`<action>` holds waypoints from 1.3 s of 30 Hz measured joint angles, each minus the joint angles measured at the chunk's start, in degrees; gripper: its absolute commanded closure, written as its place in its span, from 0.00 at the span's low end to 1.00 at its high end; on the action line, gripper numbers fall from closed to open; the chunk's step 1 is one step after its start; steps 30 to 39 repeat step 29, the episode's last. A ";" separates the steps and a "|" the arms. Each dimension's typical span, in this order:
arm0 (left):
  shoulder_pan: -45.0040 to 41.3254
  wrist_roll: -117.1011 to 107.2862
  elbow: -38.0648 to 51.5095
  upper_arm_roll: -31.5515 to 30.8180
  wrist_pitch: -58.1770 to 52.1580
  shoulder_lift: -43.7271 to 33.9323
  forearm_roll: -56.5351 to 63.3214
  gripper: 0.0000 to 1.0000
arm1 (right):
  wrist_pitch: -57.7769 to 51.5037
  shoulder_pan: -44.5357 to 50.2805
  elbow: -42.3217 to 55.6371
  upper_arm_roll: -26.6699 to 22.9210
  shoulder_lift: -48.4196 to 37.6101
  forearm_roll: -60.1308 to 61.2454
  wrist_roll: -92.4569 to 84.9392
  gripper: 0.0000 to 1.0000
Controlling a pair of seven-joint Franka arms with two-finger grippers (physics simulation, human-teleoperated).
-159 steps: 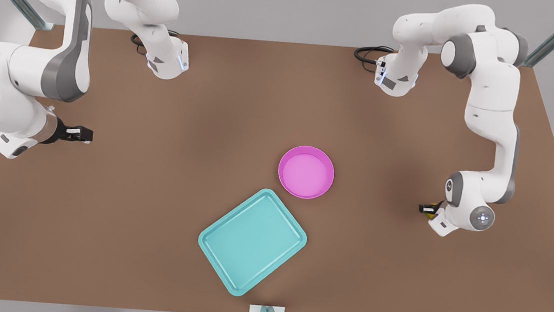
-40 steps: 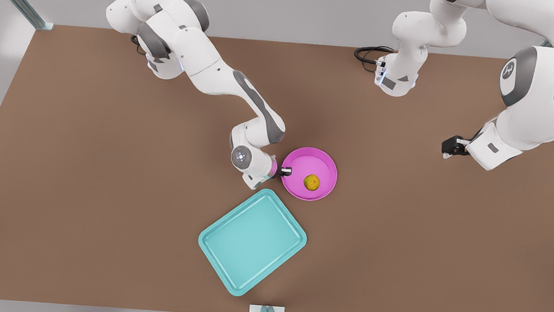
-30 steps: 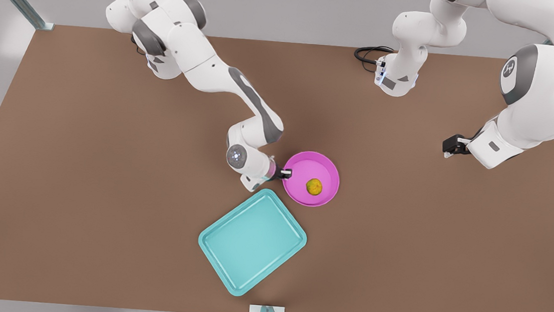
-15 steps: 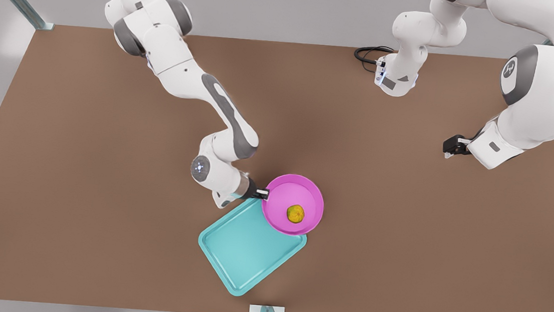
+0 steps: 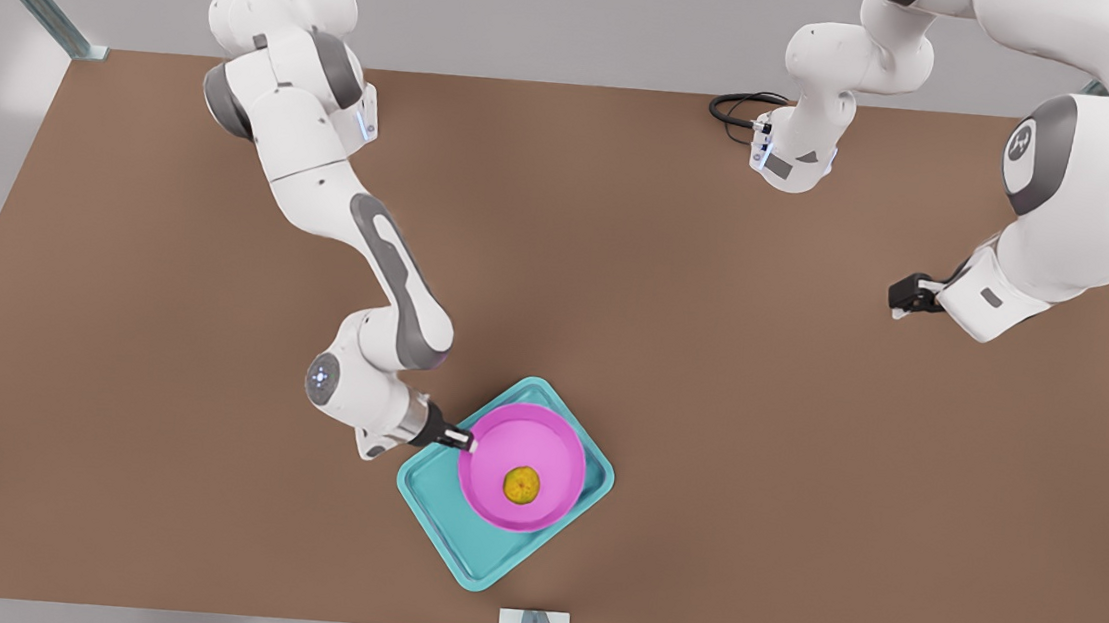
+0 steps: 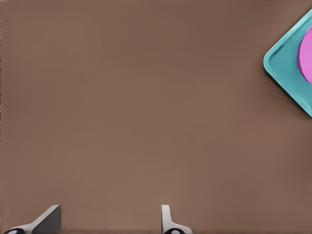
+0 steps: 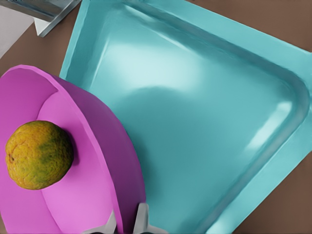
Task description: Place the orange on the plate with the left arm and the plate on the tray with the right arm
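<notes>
Nearest the front view's camera, the light teal rectangular tray with rounded corners (image 5: 439,487) lies on the brown table (image 5: 158,367), and over it sits the round bright pink shallow plate (image 5: 548,441) with the small bumpy yellow-orange orange (image 5: 522,484) resting inside it, a little off centre. The right gripper (image 5: 465,439), at the end of the white arm reaching in from the front view's left, is clamped on the plate's rim; the right wrist view shows its fingers (image 7: 141,220) pinched either side of the pink wall, with the plate (image 7: 97,146) tilted and seemingly held above the tray floor (image 7: 204,112), so I judge it not yet set down. Farther off, the left gripper (image 5: 902,298) hangs over bare table at the front view's right, well apart from the tray; its fingers (image 6: 168,219) stand spread with nothing between them, and this arm waits. The orange step looks done; lowering the plate flat and letting go remain. No readable writing or brand appears on the task's things.
</notes>
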 measured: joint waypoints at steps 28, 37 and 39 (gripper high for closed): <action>0.00 0.00 0.05 -0.03 1.27 0.31 0.77 0.00 | -61.40 -19.78 5.29 0.03 -39.41 -42.50 -6.23 0.00; -0.02 0.00 0.05 0.01 1.28 0.31 0.77 0.00 | -62.80 -19.79 5.36 0.03 -39.59 -42.58 -6.77 0.00; -0.02 0.00 0.05 0.01 1.28 0.31 0.77 0.00 | -62.80 -19.79 5.36 0.03 -39.59 -42.58 -6.77 0.00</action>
